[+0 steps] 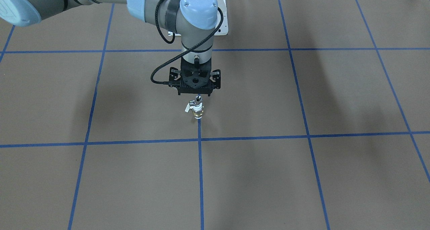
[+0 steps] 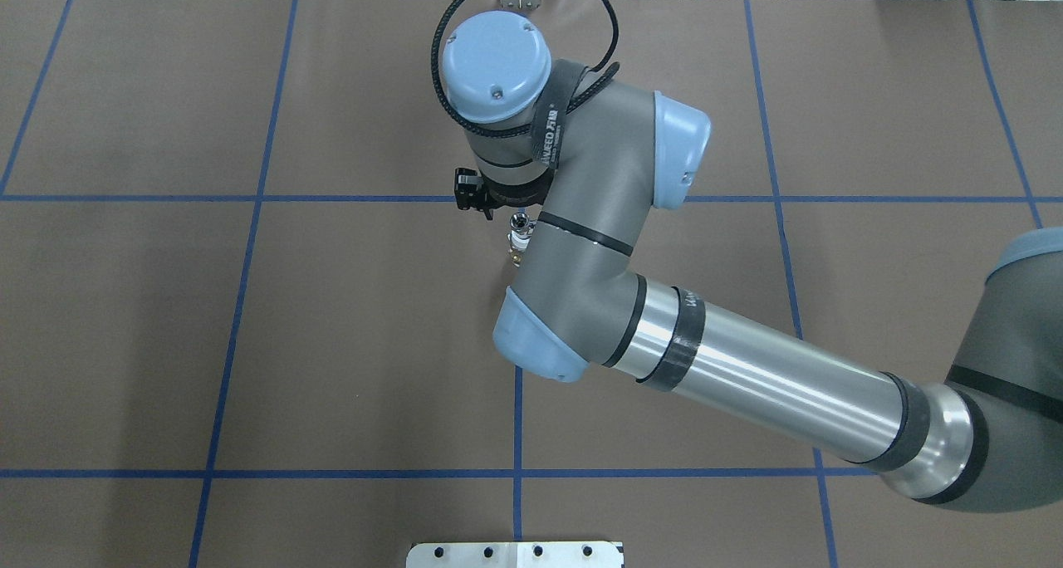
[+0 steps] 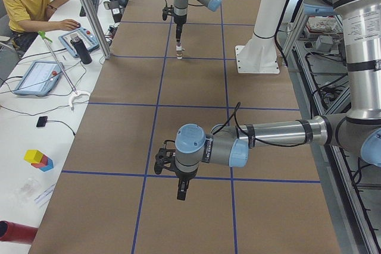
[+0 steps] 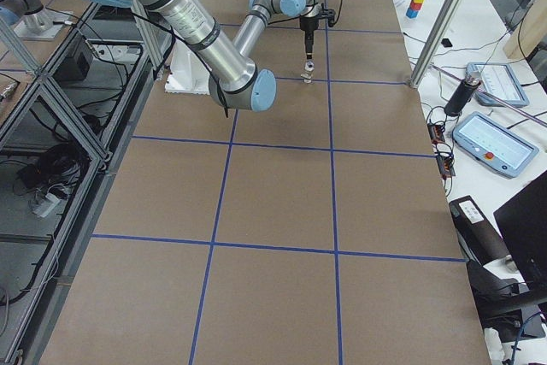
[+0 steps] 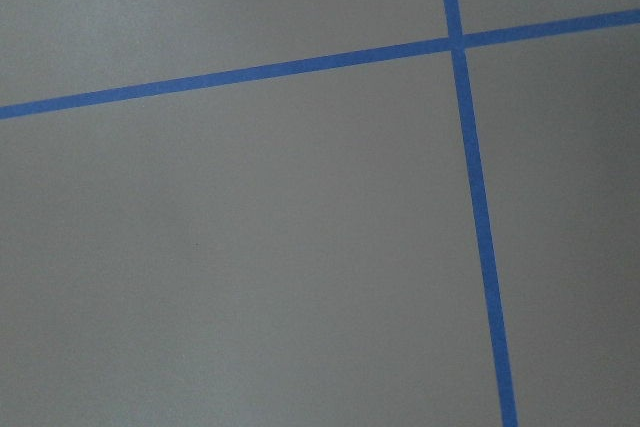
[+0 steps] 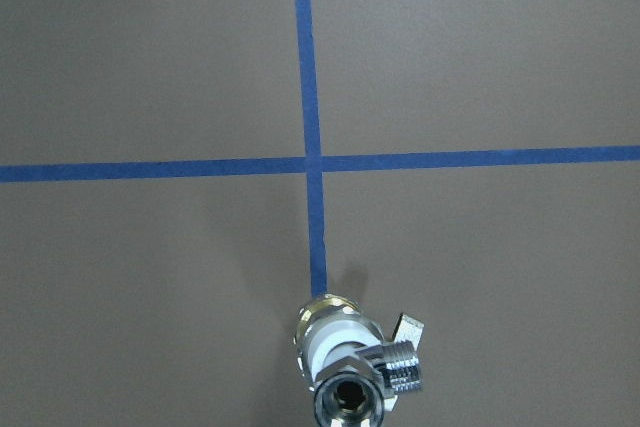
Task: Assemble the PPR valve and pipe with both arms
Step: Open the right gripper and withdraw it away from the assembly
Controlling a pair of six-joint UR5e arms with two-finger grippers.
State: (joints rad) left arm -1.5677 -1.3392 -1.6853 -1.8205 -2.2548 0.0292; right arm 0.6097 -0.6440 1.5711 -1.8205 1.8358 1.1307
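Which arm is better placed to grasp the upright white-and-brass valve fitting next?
Right. The right black two-finger pincer hangs just above the white-and-brass valve fitting, which its wrist view shows. The left black pincer is far off down the brown table.

The PPR valve [image 1: 198, 111] stands upright on a blue tape line [image 1: 199, 129], just at 12 o'clock of a tape crossing [image 1: 200, 140] in the front-facing view. It has a brass-coloured lower body, a white collar above, and a small white lever [image 1: 188, 107] jutting toward 9 o'clock. The pipe [image 1: 199, 98] — a short, shiny silver stub with an open bore — sits on top of the valve, in line with it. The right arm [image 2: 581, 219] hangs with its wrist pointing straight down over the two, touching neither. The left arm [image 3: 268, 134] stretches out low, well apart from them — wrist likewise pointing down.
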